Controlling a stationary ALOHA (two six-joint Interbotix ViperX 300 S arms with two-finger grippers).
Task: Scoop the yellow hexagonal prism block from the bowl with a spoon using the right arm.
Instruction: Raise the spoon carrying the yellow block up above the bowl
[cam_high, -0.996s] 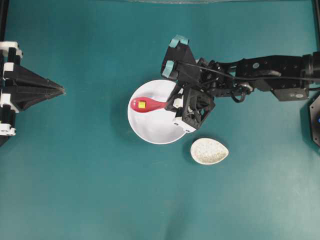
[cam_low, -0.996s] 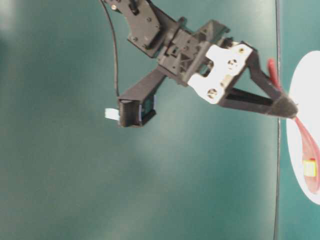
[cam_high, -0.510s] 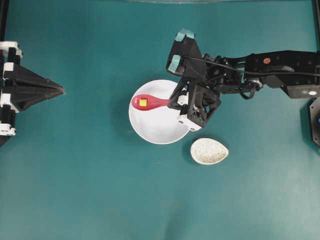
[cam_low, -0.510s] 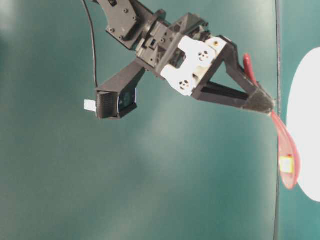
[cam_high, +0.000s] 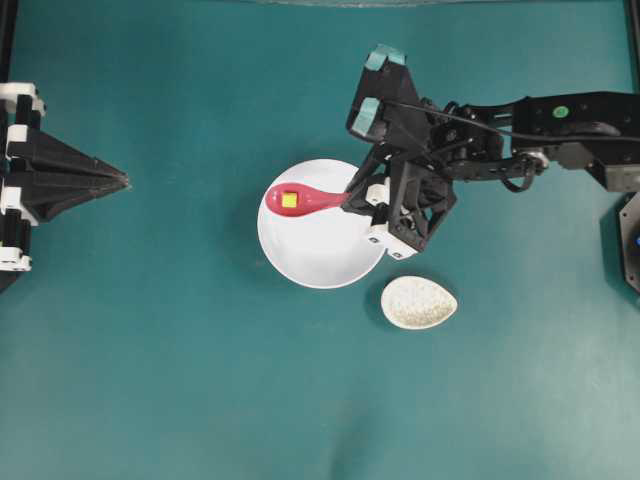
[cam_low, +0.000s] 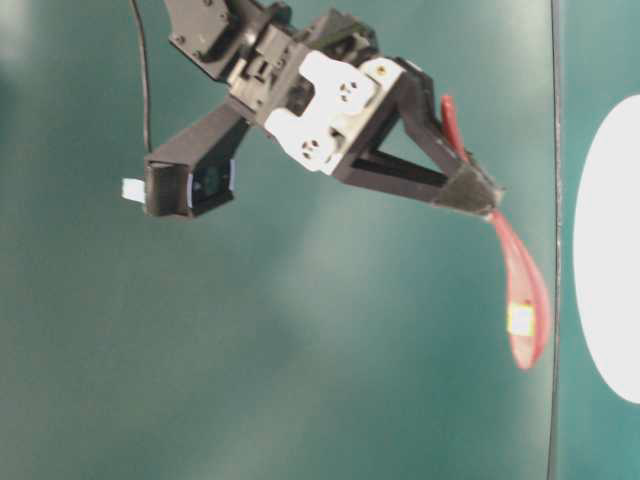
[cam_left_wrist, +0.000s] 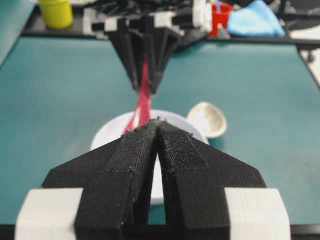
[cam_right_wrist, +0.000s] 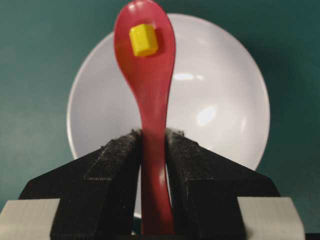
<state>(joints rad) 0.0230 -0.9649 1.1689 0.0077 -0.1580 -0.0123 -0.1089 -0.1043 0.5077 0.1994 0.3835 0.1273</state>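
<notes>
Right gripper (cam_right_wrist: 154, 150) pinching spoon (cam_right_wrist: 148, 95), block (cam_right_wrist: 143, 39) aboard, above bowl (cam_right_wrist: 220, 100); left gripper (cam_left_wrist: 158, 131) fingers together; no legible writing.

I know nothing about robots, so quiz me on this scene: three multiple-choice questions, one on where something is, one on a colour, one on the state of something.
1. Where is the yellow block?
A. on the table beside the bowl
B. in the head of the spoon
C. in the speckled rest

2. What colour is the spoon?
A. red-pink
B. white
C. blue

3. What is the right gripper doing?
A. standing wide open with nothing in it
B. shut on the rim of the bowl
C. shut on the spoon's handle

Answers:
1 B, the right wrist view shows the block lying in the spoon's oval head, above the white bowl.
2 A, it shows glossy red-pink in every view.
3 C, the black pads press the handle from both sides.
</notes>
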